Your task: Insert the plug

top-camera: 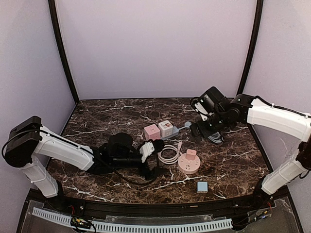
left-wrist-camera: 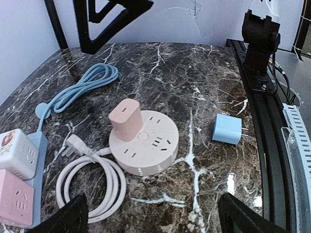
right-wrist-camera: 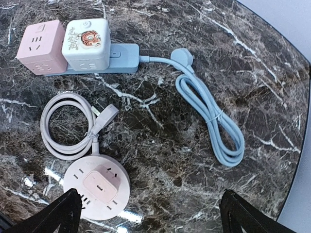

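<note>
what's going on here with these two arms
Neither arm holds anything yet. The left arm's fingers hang open near the round pink power socket, which already carries a pink cube adapter. The small light-blue plug adapter lies loose on the marble table. The right arm's fingers are open too.

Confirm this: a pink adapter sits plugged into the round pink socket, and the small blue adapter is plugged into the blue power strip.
Wrong. The small blue adapter lies loose on the table beside the round pink socket, not in the blue power strip; the left wrist view shows it.
</note>
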Tool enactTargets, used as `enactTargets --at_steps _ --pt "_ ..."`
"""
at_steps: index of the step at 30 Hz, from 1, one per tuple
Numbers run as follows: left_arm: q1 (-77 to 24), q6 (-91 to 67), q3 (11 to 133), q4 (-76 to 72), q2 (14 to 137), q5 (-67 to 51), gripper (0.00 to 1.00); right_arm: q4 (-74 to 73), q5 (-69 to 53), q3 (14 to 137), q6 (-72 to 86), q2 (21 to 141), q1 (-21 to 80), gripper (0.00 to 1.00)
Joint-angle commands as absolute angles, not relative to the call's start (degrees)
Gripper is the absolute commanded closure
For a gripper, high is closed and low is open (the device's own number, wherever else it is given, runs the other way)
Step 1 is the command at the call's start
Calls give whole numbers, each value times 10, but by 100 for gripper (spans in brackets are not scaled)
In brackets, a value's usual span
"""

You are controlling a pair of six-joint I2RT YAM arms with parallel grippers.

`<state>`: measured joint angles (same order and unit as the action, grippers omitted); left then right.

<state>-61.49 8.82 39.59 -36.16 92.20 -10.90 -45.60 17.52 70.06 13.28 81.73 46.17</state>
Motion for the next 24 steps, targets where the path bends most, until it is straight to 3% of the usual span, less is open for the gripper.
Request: enactTargets --at_steps 1,7,16,24 --pt "-646 93 430 -309 946 -93 8 -516 136 684 241 792 468 1" --pt "-698 77 470 -296 992 -63 12 -549 92 609 309 723 468 1" --pt "-715 24 444 -364 1014 -44 15 -563 -83 518 395 661 495 1" --pt "-715 17 409 -362 988 -23 16 -508 -100 438 532 626 556 8"
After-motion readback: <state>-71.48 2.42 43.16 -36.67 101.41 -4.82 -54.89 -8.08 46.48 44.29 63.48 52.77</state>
